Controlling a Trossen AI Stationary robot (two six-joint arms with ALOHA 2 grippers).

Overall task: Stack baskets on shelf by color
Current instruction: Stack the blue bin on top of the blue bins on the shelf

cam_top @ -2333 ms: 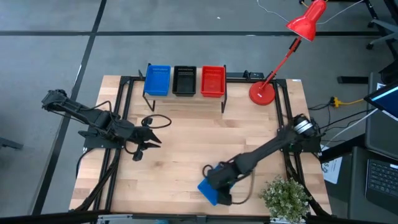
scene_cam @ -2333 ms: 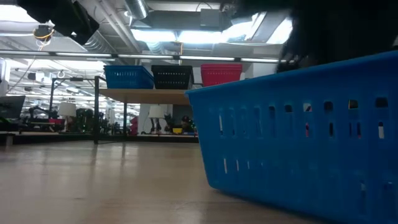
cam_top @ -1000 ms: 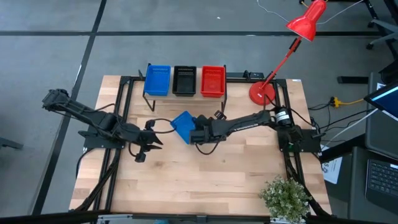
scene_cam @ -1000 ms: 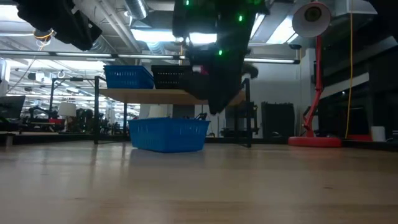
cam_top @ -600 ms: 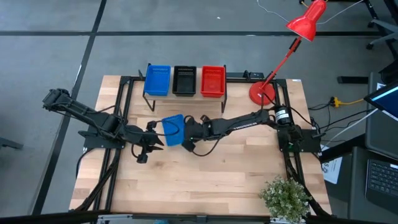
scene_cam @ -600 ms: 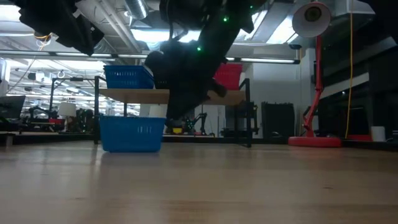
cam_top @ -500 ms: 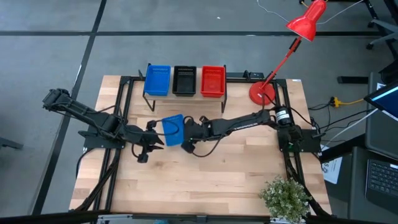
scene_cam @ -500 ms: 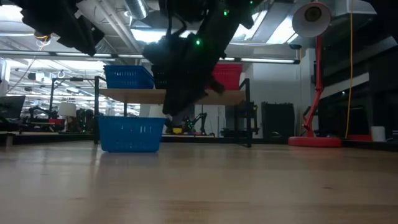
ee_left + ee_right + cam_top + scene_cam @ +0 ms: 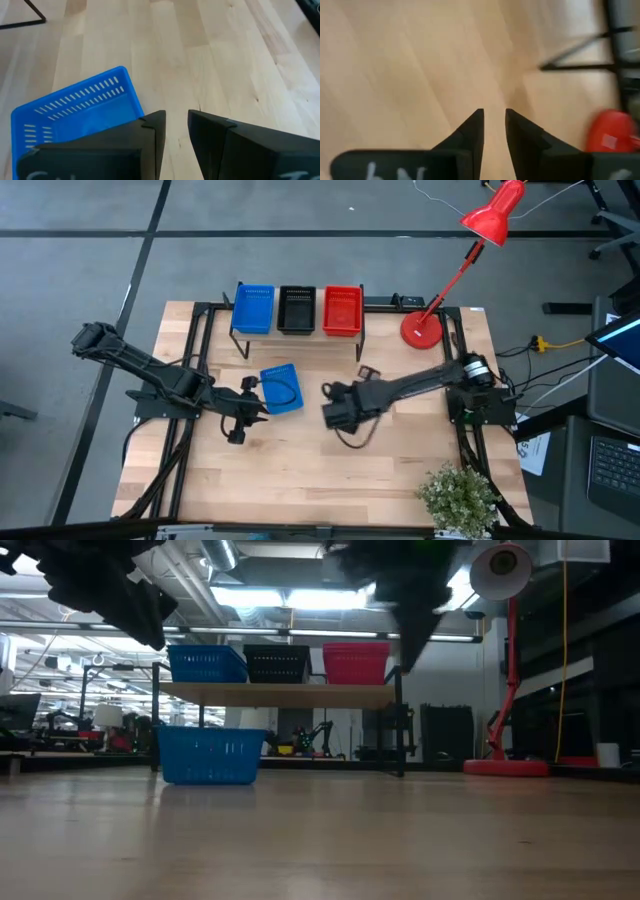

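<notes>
Centrally, a blue basket (image 9: 281, 389) sits loose; left gripper (image 9: 252, 402) beside it, right gripper (image 9: 334, 409) apart, both seemingly slightly parted, empty.

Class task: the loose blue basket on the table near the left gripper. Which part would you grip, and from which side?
Probably a thin slotted side wall of the blue basket, pinched from above over the rim. It sits upright, open side up. The left gripper is right beside its left wall.

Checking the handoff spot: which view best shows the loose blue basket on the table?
The high view: the blue basket shows whole, beside the left gripper. The low view gives one side only; the left wrist view shows it partly hidden; the right wrist view misses it.
</notes>
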